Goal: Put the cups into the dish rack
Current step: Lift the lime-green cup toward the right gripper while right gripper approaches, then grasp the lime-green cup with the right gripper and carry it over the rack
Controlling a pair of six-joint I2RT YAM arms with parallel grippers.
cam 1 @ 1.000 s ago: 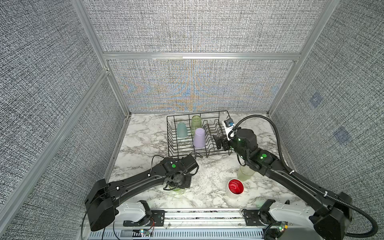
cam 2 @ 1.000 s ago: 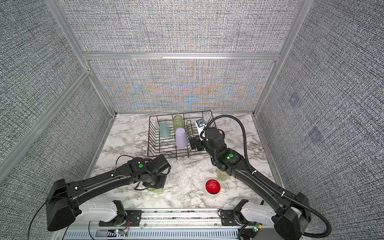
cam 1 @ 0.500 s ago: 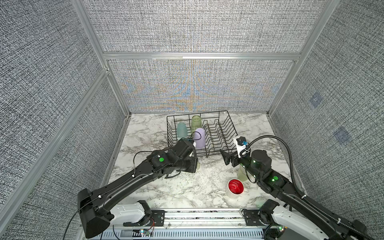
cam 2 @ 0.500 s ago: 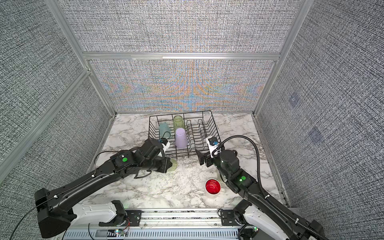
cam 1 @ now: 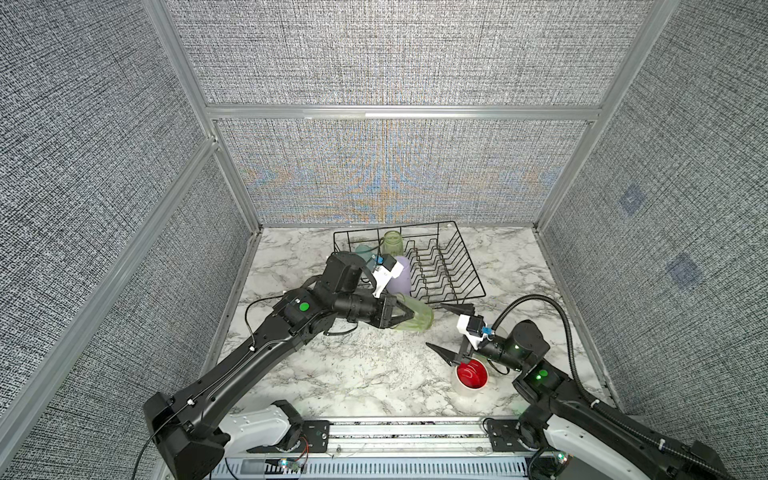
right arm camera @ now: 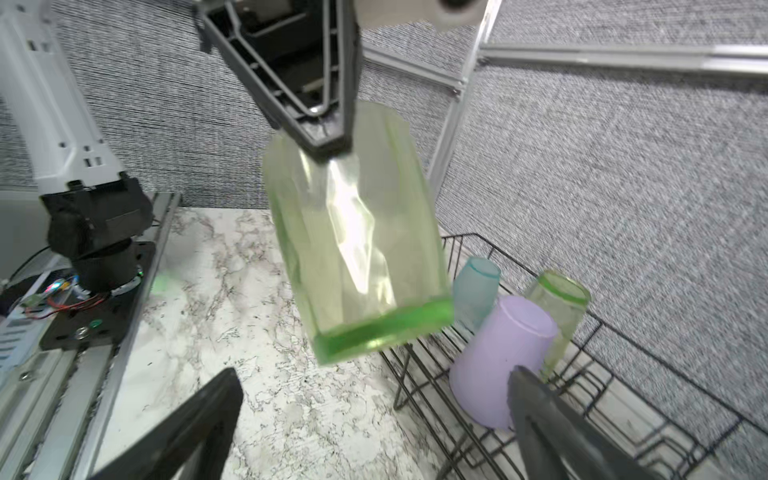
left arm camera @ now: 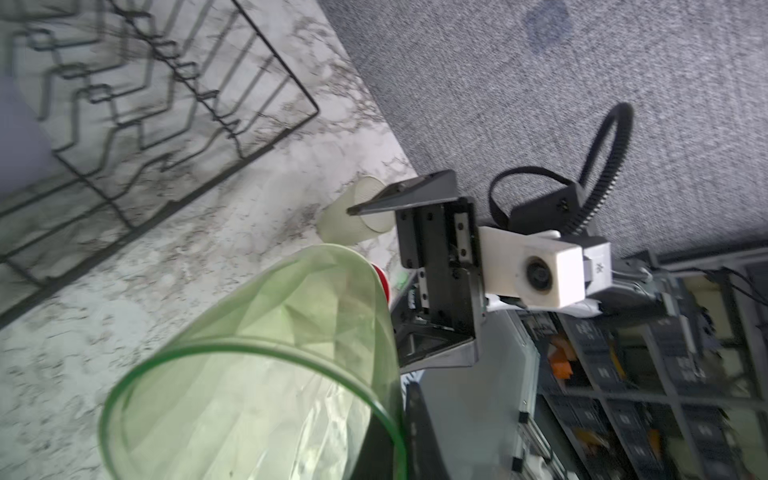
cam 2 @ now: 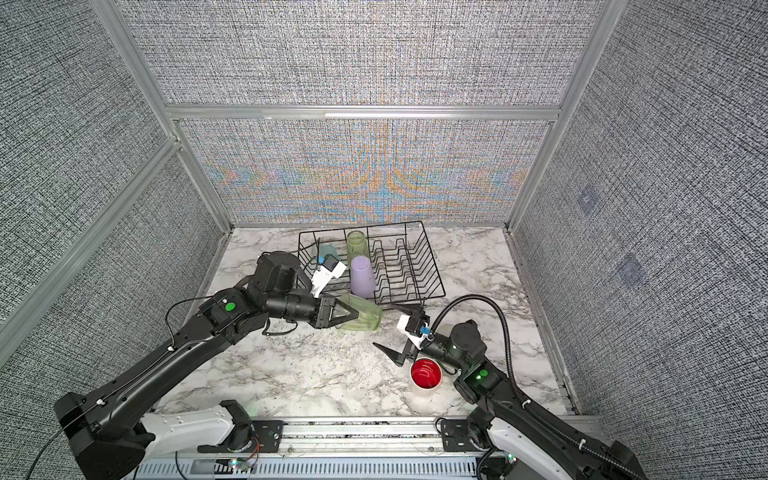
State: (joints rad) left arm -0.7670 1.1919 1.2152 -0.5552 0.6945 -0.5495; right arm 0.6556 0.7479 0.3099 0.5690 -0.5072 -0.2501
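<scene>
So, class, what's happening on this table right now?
The left jaws are shut on a clear green cup, held sideways off the table near the dish rack. A lilac cup, a light blue cup and a taller green cup sit in the rack. The right jaws stand open near the red-lined white cup.

We can read no words, numbers or brand names in any view; one small mark by the white camera [left arm camera: 540, 272] is too blurred to decipher.
</scene>
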